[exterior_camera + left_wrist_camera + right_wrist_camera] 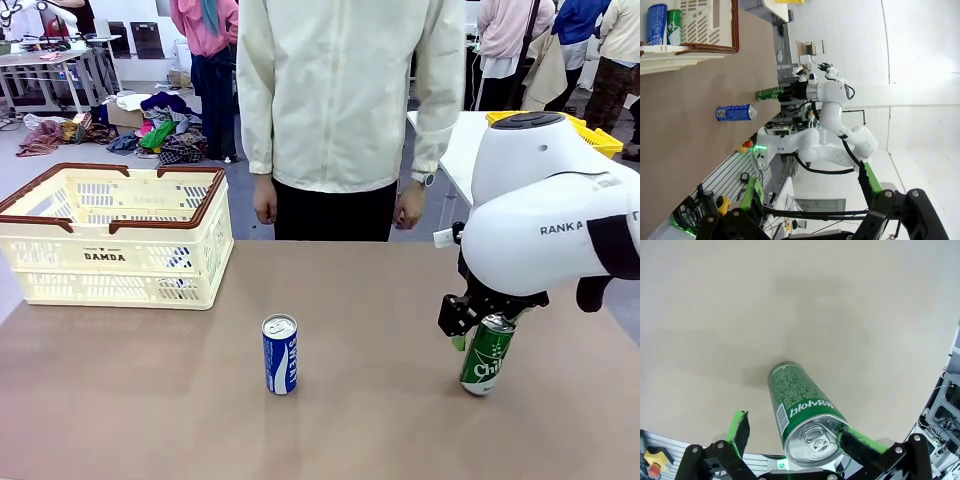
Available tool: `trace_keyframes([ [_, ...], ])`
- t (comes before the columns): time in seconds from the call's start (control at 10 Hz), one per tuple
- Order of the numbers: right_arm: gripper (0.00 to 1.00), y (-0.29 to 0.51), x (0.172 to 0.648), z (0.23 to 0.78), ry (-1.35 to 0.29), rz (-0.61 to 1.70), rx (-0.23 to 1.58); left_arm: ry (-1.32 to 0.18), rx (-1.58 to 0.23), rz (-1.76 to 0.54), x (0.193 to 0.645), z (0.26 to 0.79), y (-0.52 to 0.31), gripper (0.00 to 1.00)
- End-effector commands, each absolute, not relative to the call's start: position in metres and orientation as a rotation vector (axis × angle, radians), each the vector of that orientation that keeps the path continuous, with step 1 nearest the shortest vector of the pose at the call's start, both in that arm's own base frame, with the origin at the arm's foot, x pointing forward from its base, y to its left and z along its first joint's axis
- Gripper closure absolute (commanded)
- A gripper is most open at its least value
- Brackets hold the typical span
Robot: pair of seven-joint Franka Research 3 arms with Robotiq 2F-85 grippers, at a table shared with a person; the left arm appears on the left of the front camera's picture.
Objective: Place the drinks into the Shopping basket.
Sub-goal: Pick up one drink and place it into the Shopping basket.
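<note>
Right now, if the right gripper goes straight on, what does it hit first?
The green can, tilted between the right gripper's open fingers; then probably the table behind it, depth unclear.

Bright, even indoor light from overhead; shadows all soft. No glare off the matte tan tabletop (715,300). Right wrist view: a broad faint shadow lies ahead of the right gripper (797,432), beyond the slim green drink can with silver top (800,405); small highlights on that top; picture edges bow strongly. Left wrist view: white walls (920,60) ahead of the left gripper (810,192) nearly wash out; its near fingers (752,195) dark and soft
</note>
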State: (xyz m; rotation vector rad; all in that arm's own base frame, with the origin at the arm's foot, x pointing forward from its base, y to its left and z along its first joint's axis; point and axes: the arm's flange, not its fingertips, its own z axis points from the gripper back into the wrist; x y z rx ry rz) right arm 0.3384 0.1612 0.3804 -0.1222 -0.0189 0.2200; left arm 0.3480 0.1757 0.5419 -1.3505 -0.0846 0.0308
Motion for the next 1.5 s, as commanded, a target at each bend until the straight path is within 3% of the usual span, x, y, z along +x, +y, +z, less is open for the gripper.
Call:
trace_keyframes([
  [0.0,0.0,0.12,0.278,0.338,-0.037,0.18,-0.086,-0.09,-1.363,0.043,0.348,0.544,0.175,0.0],
  [0.6,0.0,0.11,0.292,0.422,-0.159,0.161,0.045,-0.09,-1.363,0.043,0.348,0.544,0.175,0.0],
  [1.4,0.0,0.096,0.293,0.419,-0.139,0.129,0.052,-0.09,-1.363,0.043,0.348,0.544,0.175,0.0],
])
